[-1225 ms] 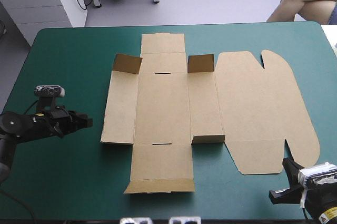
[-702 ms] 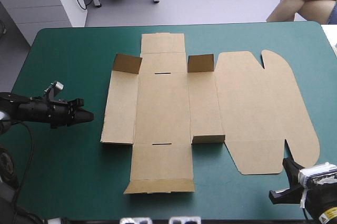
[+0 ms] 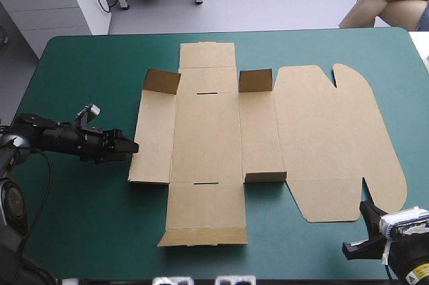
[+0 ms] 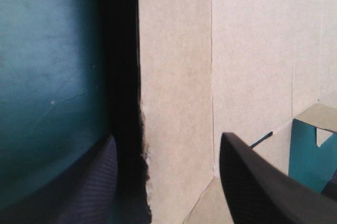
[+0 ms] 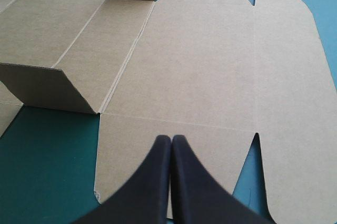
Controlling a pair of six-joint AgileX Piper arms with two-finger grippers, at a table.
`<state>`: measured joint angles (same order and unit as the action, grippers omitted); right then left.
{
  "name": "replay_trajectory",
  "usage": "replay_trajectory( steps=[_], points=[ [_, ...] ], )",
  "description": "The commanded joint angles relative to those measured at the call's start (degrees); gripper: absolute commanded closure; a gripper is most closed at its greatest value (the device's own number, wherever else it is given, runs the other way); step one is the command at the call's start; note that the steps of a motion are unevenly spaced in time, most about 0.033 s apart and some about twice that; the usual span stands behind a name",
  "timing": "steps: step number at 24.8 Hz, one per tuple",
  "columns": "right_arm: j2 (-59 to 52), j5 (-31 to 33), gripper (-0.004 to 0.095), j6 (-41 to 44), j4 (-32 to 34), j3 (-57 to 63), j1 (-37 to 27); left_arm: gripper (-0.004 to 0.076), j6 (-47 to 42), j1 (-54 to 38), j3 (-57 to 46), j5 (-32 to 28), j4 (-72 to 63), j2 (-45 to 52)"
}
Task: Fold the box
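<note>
We see the box [image 3: 208,131] flat on the surface [image 3: 80,64] | only left wrist view shows left pincer [image 4: 168,137] apart at its left edge | right pincer [image 5: 171,142] together, half cut off from above

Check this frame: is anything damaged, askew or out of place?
Minor only: the box has a ragged, frayed stretch on its left edge, between the fingers of the open left gripper. Nothing else stands out.

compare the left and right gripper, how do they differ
The left gripper has its jaws open; the right gripper has them shut in a pointed arch. The left gripper sits at the left edge of the box; the right gripper sits by its near right corner. Neither holds the box.
</note>
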<state>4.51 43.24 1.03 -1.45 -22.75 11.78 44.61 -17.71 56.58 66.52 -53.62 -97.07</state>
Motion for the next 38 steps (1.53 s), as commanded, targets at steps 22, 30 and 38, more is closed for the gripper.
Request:
replay_trajectory(
  steps=[22, 30, 38],
  points=[
    [0.87, -3.90, 0.0928, -0.44, 0.49, -1.37, -0.08, 0.0304, 0.34, 12.97, -2.78, -6.11, -6.62, -3.19],
    [0.87, -3.90, 0.0928, -0.44, 0.49, -1.37, -0.08, 0.0732, 0.34, 12.74, -0.26, -6.67, -8.58, -2.98],
    [0.87, -3.90, 0.0928, -0.44, 0.49, -1.37, -0.08, 0.0732, -4.86, 12.74, 8.17, 7.66, -1.69, -2.98]
  ],
)
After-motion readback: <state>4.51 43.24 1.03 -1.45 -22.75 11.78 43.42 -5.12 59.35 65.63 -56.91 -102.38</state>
